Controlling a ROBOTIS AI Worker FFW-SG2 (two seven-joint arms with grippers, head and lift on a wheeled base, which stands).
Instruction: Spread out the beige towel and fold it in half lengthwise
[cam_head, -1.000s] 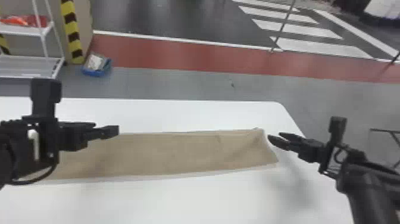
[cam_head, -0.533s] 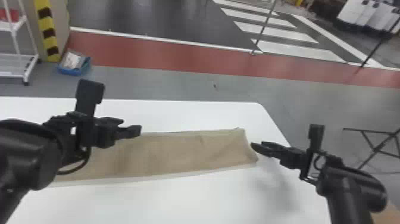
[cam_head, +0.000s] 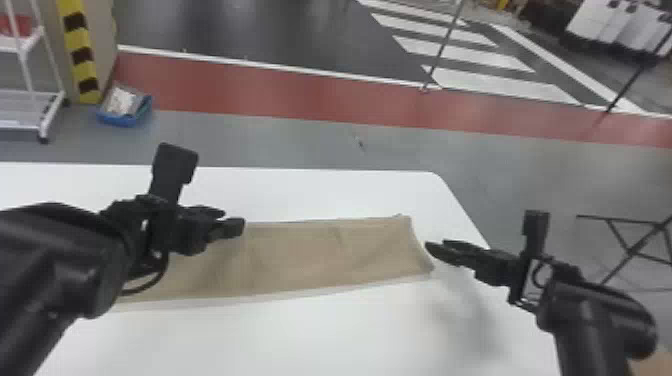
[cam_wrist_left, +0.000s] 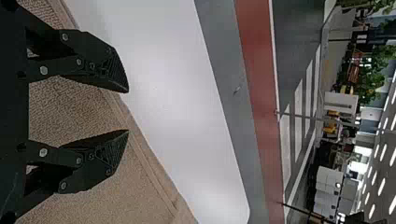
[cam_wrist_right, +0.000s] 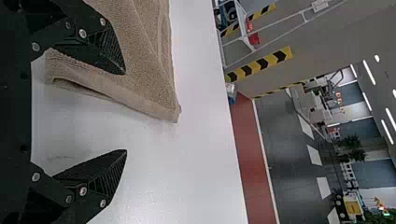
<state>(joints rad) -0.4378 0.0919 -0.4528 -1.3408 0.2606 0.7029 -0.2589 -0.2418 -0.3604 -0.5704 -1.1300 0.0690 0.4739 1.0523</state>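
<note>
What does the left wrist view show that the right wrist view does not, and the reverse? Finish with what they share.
Left wrist view's own: the left gripper, jaws apart near a long edge of the beige towel, and a rounded corner of the white table.

Right wrist view's own: the right gripper, jaws apart at the towel's short end, where a gap shows between layers, and a black-and-yellow striped band.

Both: parts of the towel and the table, plus the red floor strip and white floor markings.

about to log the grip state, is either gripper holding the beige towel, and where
Neither black two-fingered gripper, left or right, holds anything; the beige cloth towel lies on the table.
</note>
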